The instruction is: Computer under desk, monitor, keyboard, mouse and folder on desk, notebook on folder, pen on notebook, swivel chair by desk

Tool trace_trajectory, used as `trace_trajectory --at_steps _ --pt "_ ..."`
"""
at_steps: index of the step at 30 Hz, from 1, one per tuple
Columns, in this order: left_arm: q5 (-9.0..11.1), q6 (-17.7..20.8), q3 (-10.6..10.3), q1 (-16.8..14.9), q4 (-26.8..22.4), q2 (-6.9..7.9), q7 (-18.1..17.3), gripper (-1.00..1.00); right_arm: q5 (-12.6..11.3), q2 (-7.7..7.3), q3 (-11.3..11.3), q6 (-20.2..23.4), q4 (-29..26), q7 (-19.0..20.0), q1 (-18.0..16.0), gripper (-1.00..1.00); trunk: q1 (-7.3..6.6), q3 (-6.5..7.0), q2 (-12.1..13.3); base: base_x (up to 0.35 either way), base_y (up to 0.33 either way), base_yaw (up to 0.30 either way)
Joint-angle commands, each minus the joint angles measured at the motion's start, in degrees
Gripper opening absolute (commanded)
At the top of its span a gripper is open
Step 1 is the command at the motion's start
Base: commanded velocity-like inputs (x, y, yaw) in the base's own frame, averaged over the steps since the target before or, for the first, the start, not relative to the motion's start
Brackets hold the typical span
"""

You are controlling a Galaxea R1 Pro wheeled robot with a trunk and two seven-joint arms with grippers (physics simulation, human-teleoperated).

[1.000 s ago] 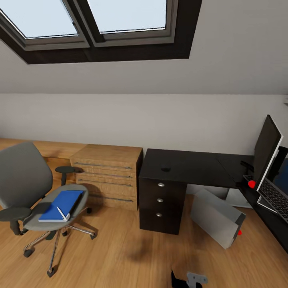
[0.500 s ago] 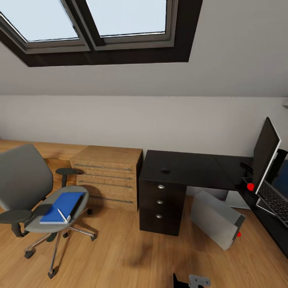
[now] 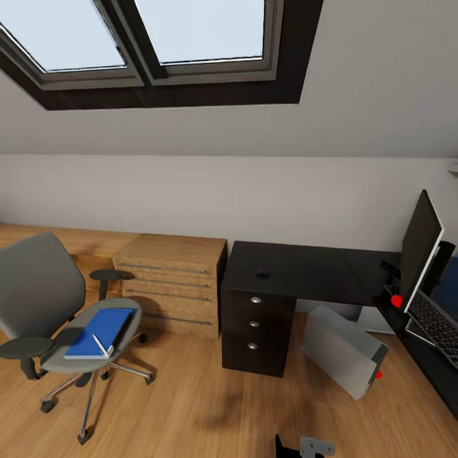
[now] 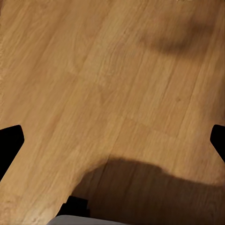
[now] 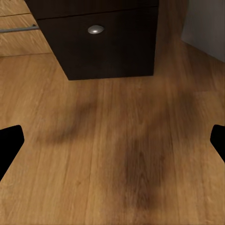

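Head view: your folder (image 3: 97,331) lies on the swivel chair (image 3: 44,305) at lower left, not yet moved; the mouse (image 3: 263,275) sits on the bench (image 3: 305,273) at centre; monitor (image 3: 420,251) and keyboard (image 3: 439,324) at right edge; computer (image 3: 343,350) leans beneath.

Left wrist view: left hand (image 4: 112,145) spread wide over floor.

Right wrist view: right hand (image 5: 112,145) wide, empty.

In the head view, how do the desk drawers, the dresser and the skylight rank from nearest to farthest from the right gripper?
1. Desk drawers: dark, straight ahead of the right gripper, also in its wrist view.
2. Dresser: oak, left of the drawers, against the wall.
3. Skylight: high in the sloped ceiling.
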Motion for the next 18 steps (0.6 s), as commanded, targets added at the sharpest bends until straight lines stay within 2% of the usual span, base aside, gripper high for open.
trace_trajectory --at_steps 1,18 --pt "0.2 -0.2 0.0 0.0 0.0 -0.02 0.1 1.00 -0.6 0.01 0.5 -0.2 0.1 0.1 -0.1 1.00 0.00 -0.06 0.0 0.000 0.000 0.000" --pt "0.2 -0.5 0.0 0.0 0.0 -0.05 0.0 1.00 -0.6 0.00 0.5 -0.3 0.1 0.1 -0.1 1.00 0.00 -0.06 0.0 0.000 0.000 0.000"
